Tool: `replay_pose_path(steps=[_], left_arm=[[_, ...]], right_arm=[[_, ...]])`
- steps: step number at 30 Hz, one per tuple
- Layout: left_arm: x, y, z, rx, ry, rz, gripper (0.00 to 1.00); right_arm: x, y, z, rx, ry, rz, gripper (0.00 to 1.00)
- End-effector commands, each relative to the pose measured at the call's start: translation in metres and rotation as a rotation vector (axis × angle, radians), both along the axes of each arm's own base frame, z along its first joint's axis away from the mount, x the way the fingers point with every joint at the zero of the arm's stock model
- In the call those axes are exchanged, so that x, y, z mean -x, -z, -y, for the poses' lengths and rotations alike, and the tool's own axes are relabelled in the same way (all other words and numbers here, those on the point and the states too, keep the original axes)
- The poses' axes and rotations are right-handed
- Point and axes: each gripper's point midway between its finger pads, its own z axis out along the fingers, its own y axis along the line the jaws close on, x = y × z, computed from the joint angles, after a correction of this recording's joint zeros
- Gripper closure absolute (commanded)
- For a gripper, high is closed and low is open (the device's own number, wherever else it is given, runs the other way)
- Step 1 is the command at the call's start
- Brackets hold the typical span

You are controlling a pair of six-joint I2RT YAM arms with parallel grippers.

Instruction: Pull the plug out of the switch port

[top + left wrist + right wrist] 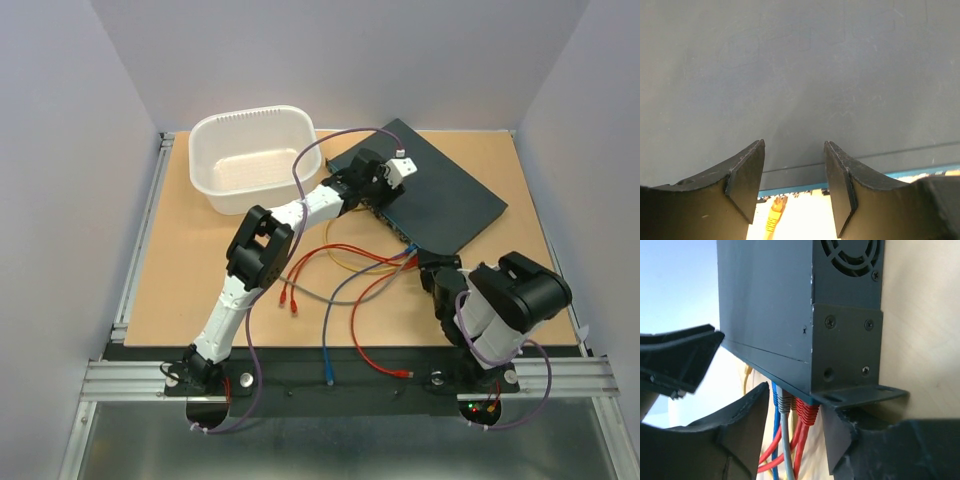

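Tan wooden tabletop point(200, 270) fills the workspace, closed in by pale walls. On it lies the switch point(450, 195), flat and turned on a diagonal: its long axis runs from far-left to near-right, and the long thin edge with the sockets faces near-left, towards the arm bases. A white tub point(255, 170) sits to the switch's left, apart from it.

At the near end of the socket edge, a blue plug point(774, 400), a grey plug point(784, 402) and a red plug point(807, 412) sit side by side in the ports, just beside the switch's corner mounting bracket point(847, 352). Their cables trail away from the switch over the table.

The right gripper point(792, 405) is at that same corner, jaws apart with the plugs in the gap between them; neither finger visibly clamps a plug. The left gripper point(794, 150) is over the switch's top face, close to the socket edge, jaws parted with nothing between them; whether it touches the metal cannot be told. A yellow plug point(772, 217) shows just beyond that edge.
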Motion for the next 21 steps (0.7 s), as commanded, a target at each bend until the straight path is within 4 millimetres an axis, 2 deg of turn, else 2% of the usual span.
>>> replay_pose_path(steps=[1, 3, 6, 9, 11, 12, 13, 14, 16, 17, 18, 19, 20, 21], left_arm=[[0.007, -0.049, 0.010, -0.021, 0.160, 0.138, 0.32], [0.005, -0.047, 0.005, -0.115, 0.234, 0.223, 0.30], [0.010, -0.033, -0.011, -0.218, 0.301, 0.230, 0.25], [0.004, -0.039, -0.032, -0.267, 0.306, 0.263, 0.16], [-0.002, -0.041, -0.038, -0.280, 0.305, 0.282, 0.09], [-0.004, -0.036, -0.040, -0.300, 0.311, 0.285, 0.09], [-0.005, -0.032, -0.040, -0.316, 0.323, 0.291, 0.09], [-0.005, -0.028, -0.040, -0.345, 0.354, 0.316, 0.09], [-0.002, -0.021, -0.036, -0.341, 0.403, 0.315, 0.09], [0.002, -0.017, -0.034, -0.342, 0.425, 0.305, 0.09], [0.004, -0.017, -0.031, -0.332, 0.436, 0.302, 0.09], [0.003, -0.021, -0.026, -0.311, 0.442, 0.306, 0.09], [0.004, -0.023, -0.021, -0.299, 0.445, 0.305, 0.09], [0.002, -0.029, -0.014, -0.270, 0.440, 0.304, 0.09]], right_arm=[[0.011, -0.048, 0.049, -0.026, 0.199, 0.186, 0.48], [0.012, -0.050, 0.050, -0.029, 0.202, 0.190, 0.49], [0.011, -0.050, 0.053, -0.025, 0.204, 0.190, 0.53], [0.011, -0.049, 0.058, -0.030, 0.209, 0.185, 0.53], [0.010, -0.050, 0.067, -0.035, 0.225, 0.188, 0.53], [0.009, -0.048, 0.063, -0.043, 0.185, 0.178, 0.53], [0.008, -0.047, 0.063, -0.050, 0.173, 0.169, 0.52], [0.005, -0.045, 0.071, -0.052, 0.184, 0.158, 0.52], [-0.001, -0.030, 0.062, -0.052, 0.104, 0.076, 0.50], [-0.002, -0.031, 0.060, -0.039, 0.069, 0.066, 0.48], [-0.004, -0.030, 0.061, -0.025, 0.069, 0.052, 0.48], [0.003, -0.008, 0.056, -0.013, 0.040, -0.051, 0.46], [-0.004, -0.023, 0.053, -0.016, 0.028, -0.022, 0.45], [0.005, -0.005, 0.053, -0.004, 0.021, -0.111, 0.44]])
